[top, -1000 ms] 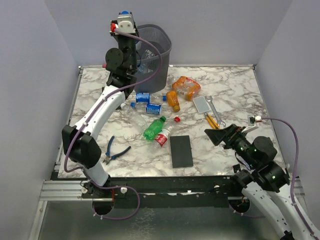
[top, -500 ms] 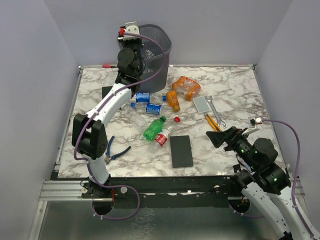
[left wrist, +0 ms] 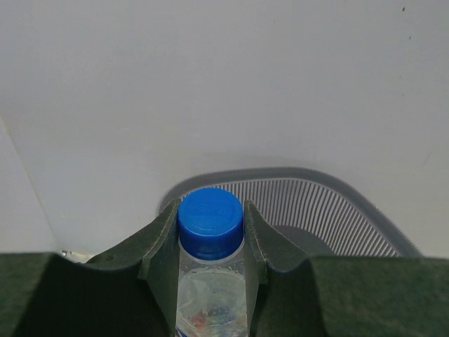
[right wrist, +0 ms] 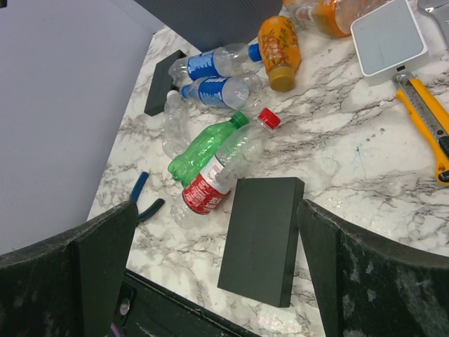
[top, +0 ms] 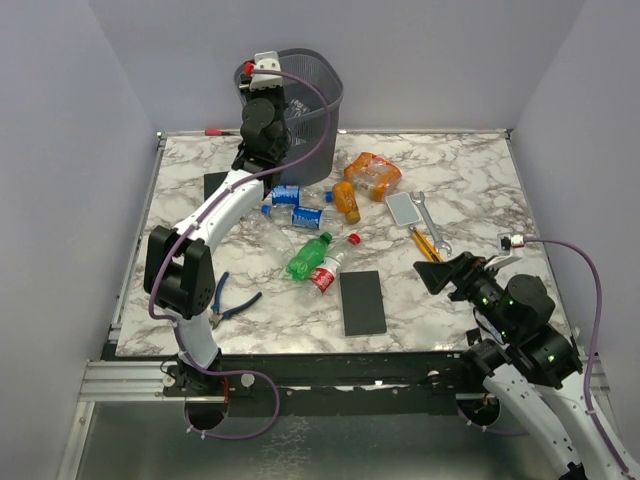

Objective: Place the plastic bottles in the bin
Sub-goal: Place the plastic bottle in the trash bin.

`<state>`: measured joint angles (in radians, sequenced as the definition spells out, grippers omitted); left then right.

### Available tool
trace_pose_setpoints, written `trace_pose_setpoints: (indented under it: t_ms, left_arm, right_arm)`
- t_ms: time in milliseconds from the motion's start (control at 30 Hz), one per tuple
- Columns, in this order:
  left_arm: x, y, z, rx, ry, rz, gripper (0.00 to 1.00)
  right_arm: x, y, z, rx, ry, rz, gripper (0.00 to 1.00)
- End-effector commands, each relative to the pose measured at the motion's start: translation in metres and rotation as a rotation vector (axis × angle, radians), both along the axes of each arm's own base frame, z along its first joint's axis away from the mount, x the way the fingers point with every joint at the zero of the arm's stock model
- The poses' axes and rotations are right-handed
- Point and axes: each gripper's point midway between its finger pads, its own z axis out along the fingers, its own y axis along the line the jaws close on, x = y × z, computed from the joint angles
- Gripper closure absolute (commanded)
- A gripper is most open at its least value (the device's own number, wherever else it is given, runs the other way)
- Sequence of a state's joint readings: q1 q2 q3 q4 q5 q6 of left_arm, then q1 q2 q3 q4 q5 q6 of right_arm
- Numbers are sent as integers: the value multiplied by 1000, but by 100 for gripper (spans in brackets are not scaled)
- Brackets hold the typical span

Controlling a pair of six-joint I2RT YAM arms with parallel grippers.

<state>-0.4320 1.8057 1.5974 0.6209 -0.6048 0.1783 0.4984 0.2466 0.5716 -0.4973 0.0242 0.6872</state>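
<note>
we see a marble table (top: 480, 180). a black slab (top: 362, 302) lies flat near its front edge, and a second slab (top: 214, 186) lies at far left. blue-handled pliers (top: 232, 303) sit front left. a pale box (top: 405, 209), a wrench (top: 432, 225) and a yellow knife (right wrist: 428, 116) cluster on the right. a red pen (top: 217, 131) lies at the back edge.

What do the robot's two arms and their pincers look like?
The left arm and right arm have white links between black joints, and a purple cable loops along each. The right arm's joints show small green lights. The left pincer and right pincer have dark, felt-like fingers.
</note>
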Motion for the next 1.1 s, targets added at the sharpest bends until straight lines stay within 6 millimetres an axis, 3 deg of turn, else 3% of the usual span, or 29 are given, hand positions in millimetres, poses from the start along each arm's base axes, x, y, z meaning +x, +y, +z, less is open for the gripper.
trace_pose_setpoints:
  t_ms: [0, 300, 400, 600, 633, 733, 800, 967, 1067]
  left_arm:
    - [7, -10, -22, -35, 66, -47, 100]
    - [18, -59, -19, -98, 112, -307, 100]
    - [22, -75, -32, -79, 160, -375, 100]
    - [28, -79, -70, -46, 269, -383, 99]
    - [29, -81, -73, -43, 280, -392, 90]
    - [29, -82, -69, -45, 274, -400, 44]
    - [28, -81, -58, -51, 253, -399, 26]
    - [20, -72, -2, -71, 141, -378, 2]
    - [7, -61, 46, -112, 40, -361, 1]
  right_arm:
    - [0, -6, 8, -21, -11, -25, 0]
    - [1, -6, 11, -17, -3, -26, 0]
    - [0, -6, 11, -17, -1, -29, 0]
    - [-1, -10, 14, -26, -5, -44, 0]
    - [-1, -11, 15, -27, -7, -45, 0]
    - [-1, -12, 16, -35, -11, -48, 0]
    - [-1, -13, 18, -38, -13, -54, 0]
    - [0, -15, 23, -38, -22, -62, 0]
    - [0, -16, 24, -44, -22, -67, 0]
